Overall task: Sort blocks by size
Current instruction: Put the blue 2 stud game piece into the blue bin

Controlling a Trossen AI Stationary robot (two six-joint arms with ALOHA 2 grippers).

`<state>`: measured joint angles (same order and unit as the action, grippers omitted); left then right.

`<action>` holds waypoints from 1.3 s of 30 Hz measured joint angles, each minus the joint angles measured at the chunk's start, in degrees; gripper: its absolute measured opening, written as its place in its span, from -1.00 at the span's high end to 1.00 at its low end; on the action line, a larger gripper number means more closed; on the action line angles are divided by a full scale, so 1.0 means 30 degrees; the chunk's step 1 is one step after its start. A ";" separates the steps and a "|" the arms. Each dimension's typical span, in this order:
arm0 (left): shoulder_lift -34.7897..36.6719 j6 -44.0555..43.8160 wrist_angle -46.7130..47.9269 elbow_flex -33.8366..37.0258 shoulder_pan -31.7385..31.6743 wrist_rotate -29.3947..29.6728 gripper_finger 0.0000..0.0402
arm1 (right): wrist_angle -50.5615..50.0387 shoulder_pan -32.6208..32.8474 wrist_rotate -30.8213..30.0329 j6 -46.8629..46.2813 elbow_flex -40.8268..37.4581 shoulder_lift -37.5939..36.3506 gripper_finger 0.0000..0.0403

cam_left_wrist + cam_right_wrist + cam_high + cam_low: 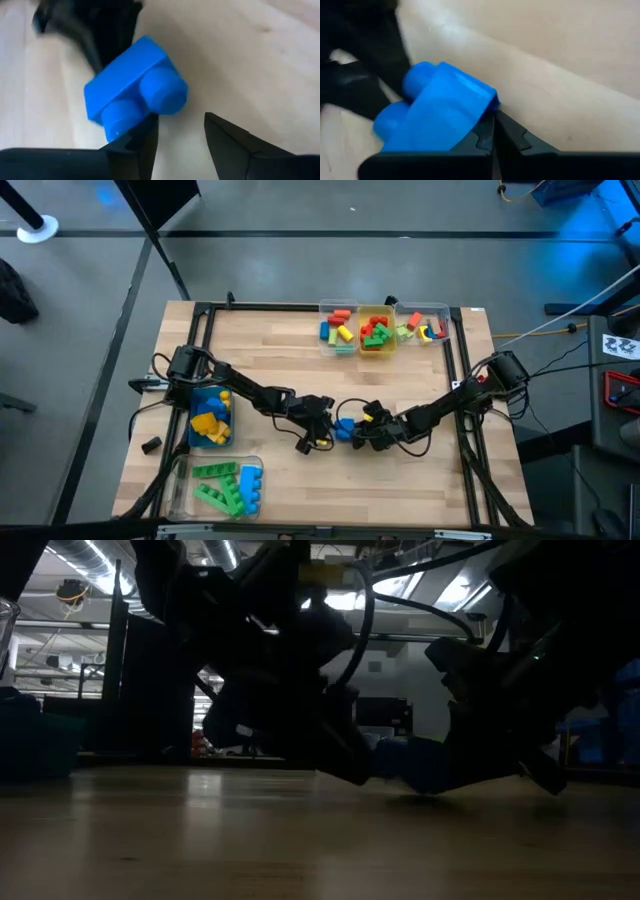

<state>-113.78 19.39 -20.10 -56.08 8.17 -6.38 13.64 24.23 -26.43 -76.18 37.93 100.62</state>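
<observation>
**Both grippers meet at a blue two-stud brick, table centre-front**

We find both arms reaching inward over the pale wooden table (300,360). The left gripper (322,423) and the right gripper (372,423) face each other, with a small blue two-stud plastic brick (345,427) between them.

In the left wrist view, the blue brick (135,85) lies just ahead of the left gripper's two dark fingers (227,142), which stand apart with bare table showing between them; the jaws are open and grip nothing. In the right wrist view, the right gripper's fingers (512,135) are pressed together, jaws closed, with the brick (437,112) resting against one side of them. We cannot tell for certain whether that brick is pinched or merely touched.

Other blocks are already grouped:
- yellow and blue bricks in the blue plastic bin (210,420) at the left;
- green and blue bricks in the clear bin (222,485) at the front left;
- mixed coloured bricks in the clear bins (380,330) at the far edge.
</observation>
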 joint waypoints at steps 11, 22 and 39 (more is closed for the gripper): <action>0.0093 0.0848 -0.0420 -0.1296 0.0582 0.0463 0.24 | -0.0076 -0.0015 0.2169 0.0647 0.0007 -0.0128 0.93; 0.0073 0.0840 -0.0034 -0.1265 0.0529 0.0691 0.23 | -0.0520 0.0043 0.3843 0.2011 0.0036 -0.0415 0.93; 0.1513 -0.6388 0.1000 -0.1236 0.0716 0.2883 0.23 | -0.0396 0.0036 0.3911 0.2018 0.0000 -0.0415 0.93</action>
<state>-109.24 0.23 -17.10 -59.79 10.32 2.27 12.45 24.34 -14.69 -70.13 37.93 99.37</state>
